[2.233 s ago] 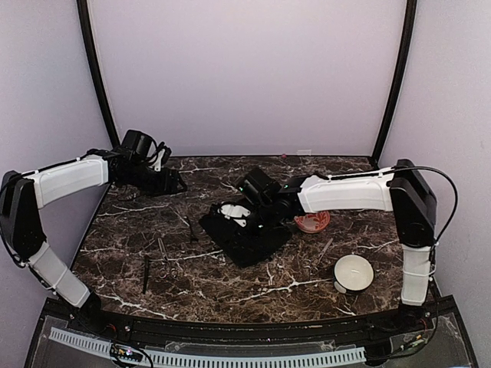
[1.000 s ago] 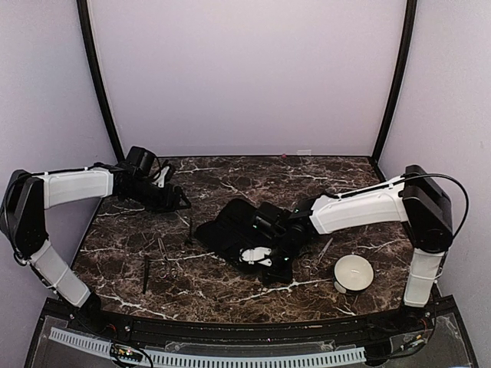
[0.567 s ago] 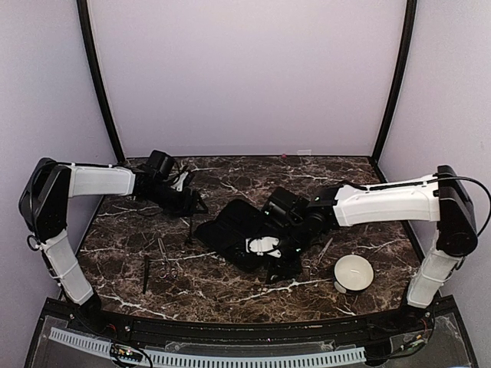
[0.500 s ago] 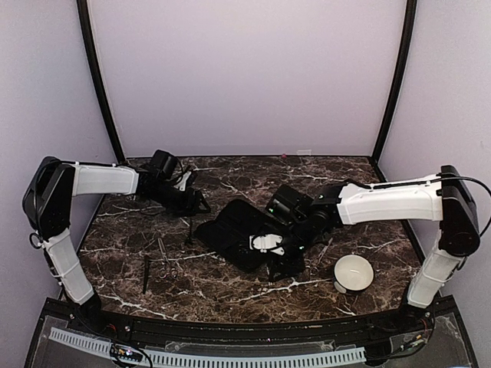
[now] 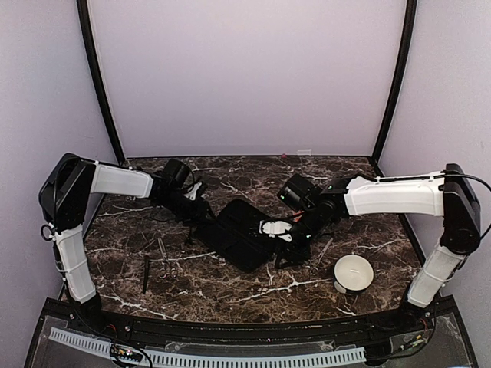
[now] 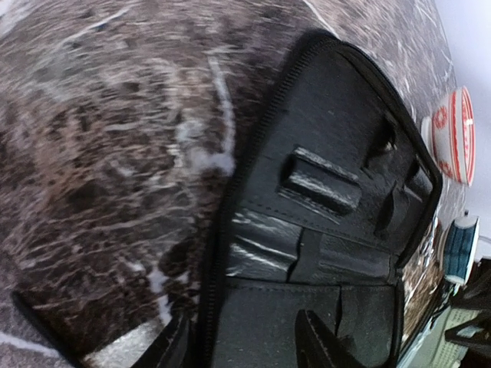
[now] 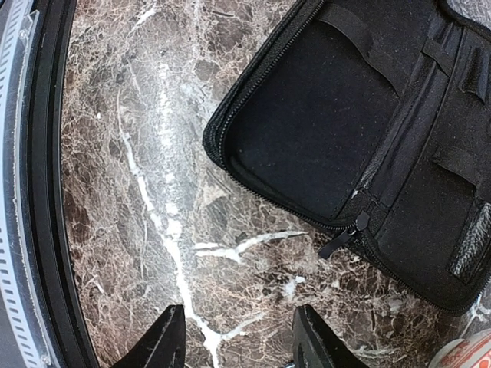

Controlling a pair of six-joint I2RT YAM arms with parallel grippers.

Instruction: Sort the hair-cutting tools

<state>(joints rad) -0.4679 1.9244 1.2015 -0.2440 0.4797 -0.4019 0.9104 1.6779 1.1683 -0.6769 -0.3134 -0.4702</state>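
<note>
Left pincer (image 6: 244, 346) stands half open astride the black case's (image 6: 330, 115) edge, perhaps touching it; right pincer (image 7: 239, 341) hangs half open, empty. Scissors (image 5: 166, 263) and comb (image 5: 146, 274) lie near the worktop's (image 5: 230, 290) left edge.

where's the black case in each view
top external: black case lies open at mid-table.
left wrist: case fills the right half.
right wrist: case fills the upper right corner.
shared landmark: the marble table under it.
</note>
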